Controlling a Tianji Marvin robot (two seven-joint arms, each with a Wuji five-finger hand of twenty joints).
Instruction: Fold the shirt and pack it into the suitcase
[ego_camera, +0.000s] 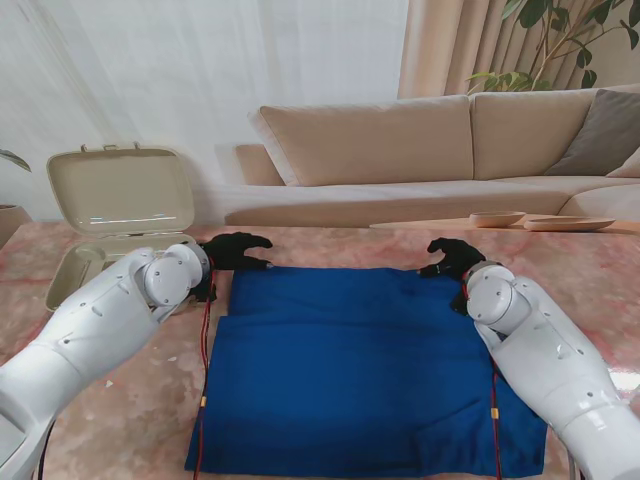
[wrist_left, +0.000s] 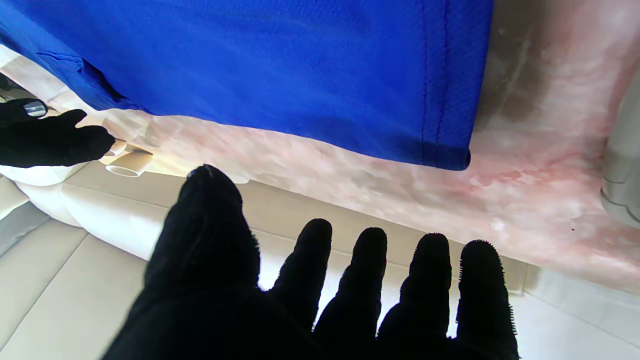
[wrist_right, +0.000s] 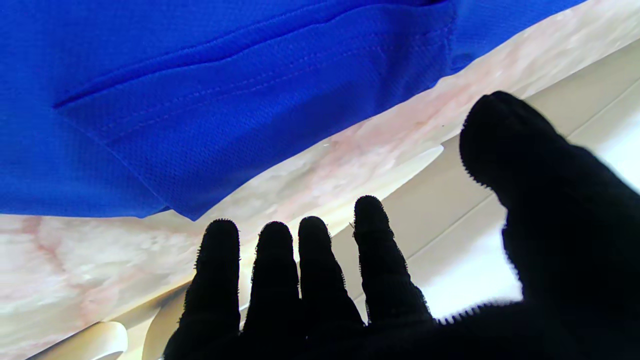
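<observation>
The shirt (ego_camera: 360, 365) is a bright blue knit garment lying flat on the pink marbled bench (ego_camera: 120, 420), already folded into a broad rectangle with a second layer showing as a horizontal step about a third of the way from its far edge. In the left wrist view the shirt (wrist_left: 280, 70) shows a stitched hem down one side and a squared corner resting on the stone; in the right wrist view the shirt (wrist_right: 200, 100) shows a folded flap with double stitching and a pointed corner. It sits in the middle of the bench, its long axis running left to right, its far edge toward the sofa (ego_camera: 420, 150). The left hand (ego_camera: 236, 250), in a black glove, hovers at the far left corner of the shirt with its fingers spread and slightly curled, holding nothing; its fingers (wrist_left: 370, 270) stand apart past the cloth edge, off the fabric. The right hand (ego_camera: 452, 257) is posed likewise at the far right corner, fingers apart and empty, and its fingers (wrist_right: 272, 270) reach over the bare stone just beyond the shirt's corner. Both white forearms stretch forward along the shirt's two side edges. The suitcase (ego_camera: 115, 205), beige and hard-shelled, stands open at the far left of the bench, lid raised, beside the left hand.
</observation>
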